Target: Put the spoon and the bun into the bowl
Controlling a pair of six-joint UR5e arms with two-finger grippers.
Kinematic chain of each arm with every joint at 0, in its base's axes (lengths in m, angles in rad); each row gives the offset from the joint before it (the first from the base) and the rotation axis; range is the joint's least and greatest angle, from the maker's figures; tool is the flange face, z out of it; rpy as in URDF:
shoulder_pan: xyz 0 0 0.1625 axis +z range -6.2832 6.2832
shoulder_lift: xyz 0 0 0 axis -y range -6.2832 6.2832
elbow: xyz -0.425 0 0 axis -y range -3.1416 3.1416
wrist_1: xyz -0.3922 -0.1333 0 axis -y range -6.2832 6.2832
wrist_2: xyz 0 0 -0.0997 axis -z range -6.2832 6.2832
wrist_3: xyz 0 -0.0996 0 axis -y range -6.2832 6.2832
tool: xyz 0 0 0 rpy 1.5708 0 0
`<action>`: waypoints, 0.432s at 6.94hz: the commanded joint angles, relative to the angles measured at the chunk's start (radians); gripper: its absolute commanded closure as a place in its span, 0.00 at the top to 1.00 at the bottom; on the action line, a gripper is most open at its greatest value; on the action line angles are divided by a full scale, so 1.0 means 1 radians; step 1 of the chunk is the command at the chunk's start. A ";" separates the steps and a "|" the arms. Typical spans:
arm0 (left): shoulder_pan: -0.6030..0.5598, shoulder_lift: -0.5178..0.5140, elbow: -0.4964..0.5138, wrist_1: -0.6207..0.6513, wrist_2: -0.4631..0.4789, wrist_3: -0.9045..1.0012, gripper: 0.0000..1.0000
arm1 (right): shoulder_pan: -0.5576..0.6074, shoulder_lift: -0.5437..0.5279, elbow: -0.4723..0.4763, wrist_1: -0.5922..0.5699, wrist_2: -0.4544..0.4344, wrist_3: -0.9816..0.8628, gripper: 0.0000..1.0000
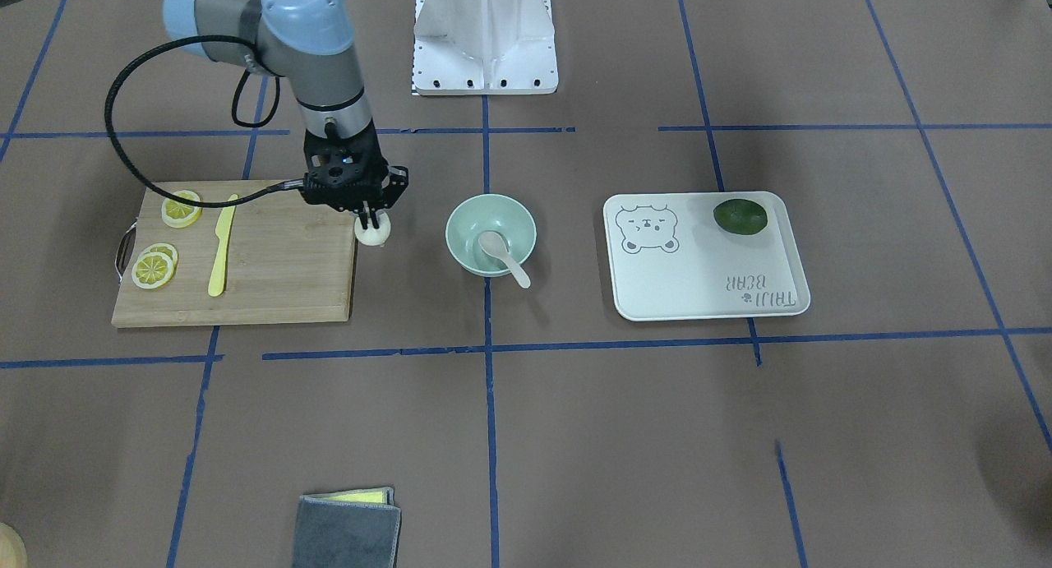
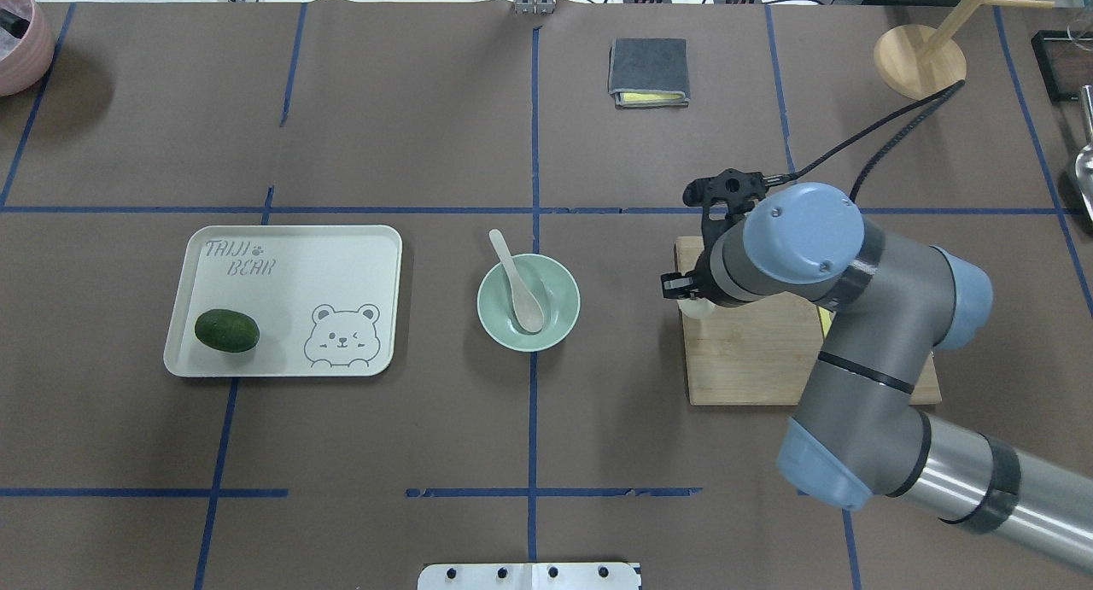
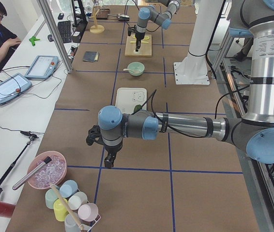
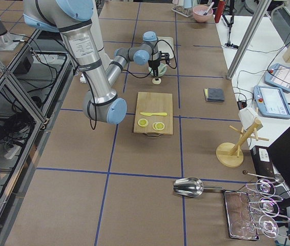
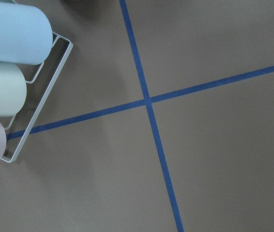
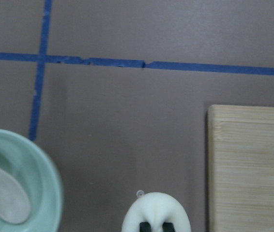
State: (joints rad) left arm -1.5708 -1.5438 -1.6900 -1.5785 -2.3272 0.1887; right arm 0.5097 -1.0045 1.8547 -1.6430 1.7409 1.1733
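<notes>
Right gripper point(image 1: 371, 220): fingers closed on the top of the bun point(image 1: 374, 236), pinching it. The bun is just off the corner of the board point(image 1: 279, 280), between the board and the bowl point(image 1: 460, 219). It is clear of the table.

Left gripper point(image 3: 108, 163): hangs high over the table, well off at the robot's left end, near a rack of cups point(image 3: 71, 203). Cannot tell how far open it is.

Spoon point(image 1: 503, 256): scoop down inside the bowl, handle leaning over the rim on the side away from the robot.

On the board: lemon slices point(image 1: 181, 209) and a yellow knife point(image 1: 222, 247).

Tray point(image 1: 699, 284): on the bowl's other side, with a green fruit point(image 1: 740, 216) in one corner.

Farthest out: folded grey cloth point(image 2: 649, 69).
</notes>
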 commanded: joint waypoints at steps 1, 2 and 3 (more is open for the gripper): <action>0.000 0.001 -0.011 0.000 0.000 0.000 1.00 | -0.069 0.204 -0.116 -0.061 -0.053 0.119 0.00; 0.000 0.001 -0.013 0.000 0.000 0.000 1.00 | -0.098 0.287 -0.229 -0.058 -0.090 0.161 0.00; 0.000 0.002 -0.020 0.002 0.000 0.000 1.00 | -0.117 0.311 -0.276 -0.057 -0.122 0.178 0.00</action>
State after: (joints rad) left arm -1.5708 -1.5427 -1.7036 -1.5781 -2.3269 0.1887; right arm 0.4204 -0.7501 1.6591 -1.6999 1.6584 1.3181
